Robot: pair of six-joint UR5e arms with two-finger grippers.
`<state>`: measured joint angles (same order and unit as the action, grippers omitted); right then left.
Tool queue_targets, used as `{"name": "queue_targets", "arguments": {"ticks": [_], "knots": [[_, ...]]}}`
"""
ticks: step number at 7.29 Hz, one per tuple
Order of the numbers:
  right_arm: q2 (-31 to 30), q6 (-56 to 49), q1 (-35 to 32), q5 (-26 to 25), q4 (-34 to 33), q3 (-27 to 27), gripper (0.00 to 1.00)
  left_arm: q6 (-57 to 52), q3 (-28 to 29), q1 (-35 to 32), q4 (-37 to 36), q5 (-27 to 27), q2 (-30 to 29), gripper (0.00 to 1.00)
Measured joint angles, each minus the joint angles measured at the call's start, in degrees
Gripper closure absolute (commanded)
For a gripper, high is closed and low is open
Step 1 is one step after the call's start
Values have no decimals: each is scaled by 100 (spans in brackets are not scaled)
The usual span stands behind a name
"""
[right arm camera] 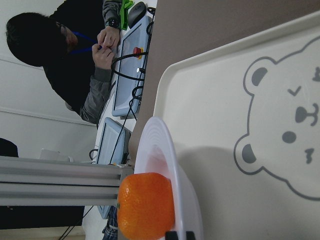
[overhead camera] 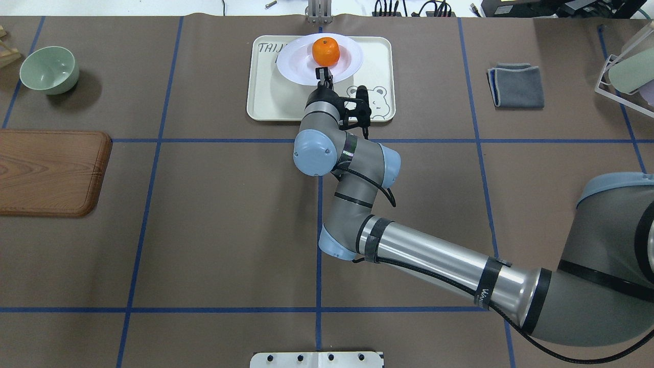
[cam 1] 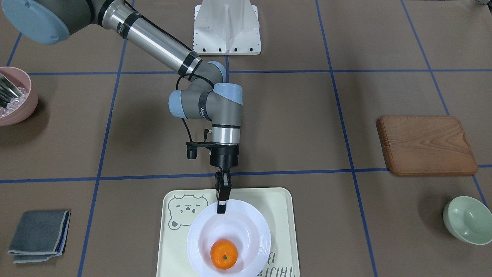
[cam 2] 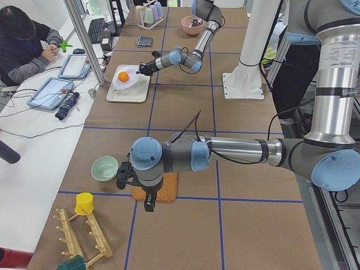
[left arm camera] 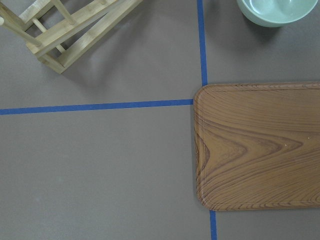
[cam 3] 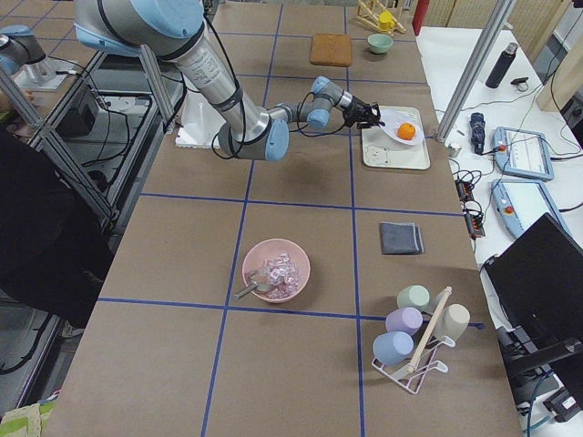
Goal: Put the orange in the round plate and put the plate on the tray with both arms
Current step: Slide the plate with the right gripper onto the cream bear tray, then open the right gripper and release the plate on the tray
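The orange [cam 1: 224, 254] lies in the sunken centre of the round plate [cam 1: 246, 223], which is over the tray [cam 1: 276, 207] with the bear drawing. My right gripper [cam 1: 221, 207] is shut on the plate's rim on the side nearest the robot. In the right wrist view the plate [right arm camera: 160, 145] stands edge-on and casts a shadow on the tray [right arm camera: 215, 125], so that rim looks slightly raised. My left gripper [cam 2: 149, 203] hangs above bare table beside the wooden board, far from the tray. It shows only in the exterior left view, so I cannot tell its state.
A brown wooden board [cam 1: 426, 145] and a mint-green bowl [cam 1: 467, 220] lie on the robot's left side. A pink bowl [cam 1: 13, 96] and a folded grey cloth [cam 1: 38, 235] are on its right. A wooden rack [left arm camera: 65, 27] stands near the board. A person [cam 2: 25, 45] sits beside the table.
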<state>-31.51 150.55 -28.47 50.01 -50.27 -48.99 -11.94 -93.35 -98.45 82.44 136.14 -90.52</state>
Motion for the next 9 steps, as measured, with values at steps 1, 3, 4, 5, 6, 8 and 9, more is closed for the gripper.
{"name": "queue_targets", "arguments": {"ticks": [1,3,4,5,6,8,9], "knots": [[36,-1,0,0,-2,8,57,-1,-1,1,0,0,0,2],[57,-41,8,6,-8,-25,0,-1,-5,1,0,0,0,2],[25,-164,25,27,-11,-131,0,-1,-6,2,0,0,1,2],[-76,-406,69,65,-17,-345,0,-3,-6,1,0,0,5,2],[-281,-720,143,130,-20,-710,0,-5,-2,1,0,0,7,2],[-611,-1115,265,225,-24,-1302,0,-8,7,2,0,0,11,2],[-656,-1333,290,273,-25,-1439,0,-9,9,1,0,0,17,2]]}}
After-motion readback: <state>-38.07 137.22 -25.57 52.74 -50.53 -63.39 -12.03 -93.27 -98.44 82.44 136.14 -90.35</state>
